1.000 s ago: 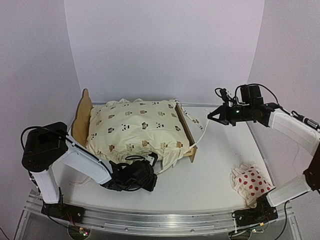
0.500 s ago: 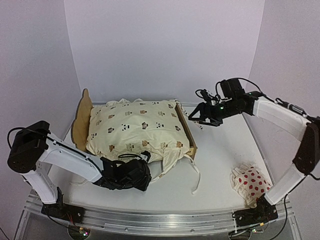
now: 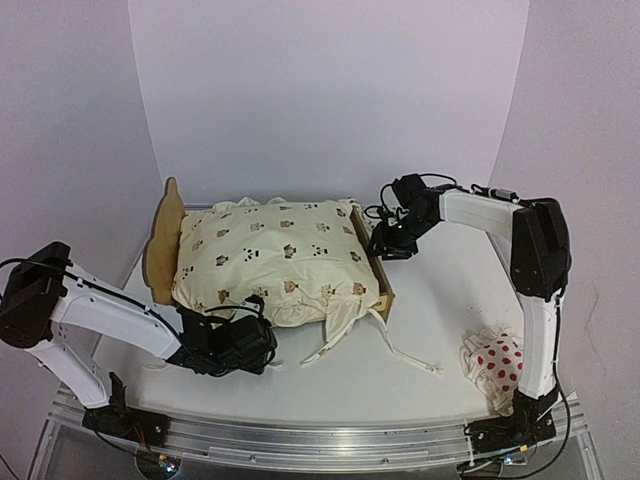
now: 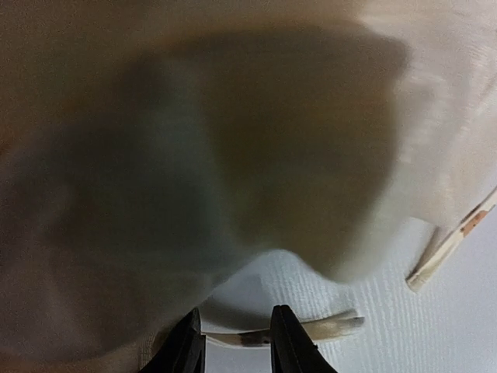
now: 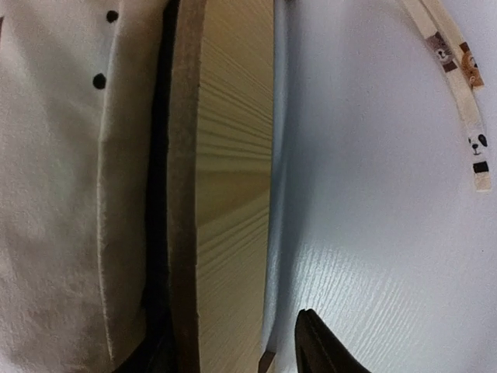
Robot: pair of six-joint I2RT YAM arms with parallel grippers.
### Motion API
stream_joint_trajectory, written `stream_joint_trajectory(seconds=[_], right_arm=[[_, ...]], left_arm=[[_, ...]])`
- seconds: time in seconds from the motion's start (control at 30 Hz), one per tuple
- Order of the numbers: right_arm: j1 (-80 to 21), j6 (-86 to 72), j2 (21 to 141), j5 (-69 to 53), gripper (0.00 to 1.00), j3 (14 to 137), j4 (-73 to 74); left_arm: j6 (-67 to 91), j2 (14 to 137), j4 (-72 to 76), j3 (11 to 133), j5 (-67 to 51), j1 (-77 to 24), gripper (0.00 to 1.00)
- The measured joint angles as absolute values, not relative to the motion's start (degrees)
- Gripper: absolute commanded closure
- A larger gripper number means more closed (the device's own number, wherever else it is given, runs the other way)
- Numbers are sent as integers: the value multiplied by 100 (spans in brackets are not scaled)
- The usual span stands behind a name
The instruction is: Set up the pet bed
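The pet bed is a plywood frame with a curvy headboard (image 3: pixel 162 232) on the left and a footboard (image 3: pixel 380 272) on the right. A cream animal-print cushion (image 3: pixel 275 258) lies over its base. My right gripper (image 3: pixel 386 246) is open at the footboard's far end, its fingers on either side of the footboard (image 5: pixel 233 194) with a gap on the outer side. My left gripper (image 3: pixel 262 338) is low at the cushion's near edge. It is open, and a cushion tie (image 4: pixel 326 330) lies across between its fingers (image 4: pixel 286 342).
A small white red-dotted pillow (image 3: pixel 500 365) lies at the near right by the right arm's base. Loose cushion ties (image 3: pixel 405 355) trail over the white table in front of the footboard. Another tie (image 5: pixel 458 78) lies beyond the footboard. Walls close in on three sides.
My right gripper has swung left from the far right to the footboard and opened; the tie it pulled now lies loose on the table. My left gripper drew back leftward and opened.
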State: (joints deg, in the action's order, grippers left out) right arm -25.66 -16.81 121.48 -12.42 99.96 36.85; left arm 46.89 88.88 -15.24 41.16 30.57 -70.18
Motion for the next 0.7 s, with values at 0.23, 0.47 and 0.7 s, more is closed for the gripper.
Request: stream_joint_trajectory(seconds=[0.23,0.47,0.7], right_arm=[[-2681,-1782,11907,-1029,95,9640,3383],[-2775,-2131,11043,-496,99,8425,3049],[-3219,-2850,9723,139,79,6831,2878]], left_arm=[[4568,8684,-1506,3991,3055,-6538,71],[4110,8635,-1229,3887,2610,-5973,72],[3692,8676,-1040,3887,2438,-5600,73]])
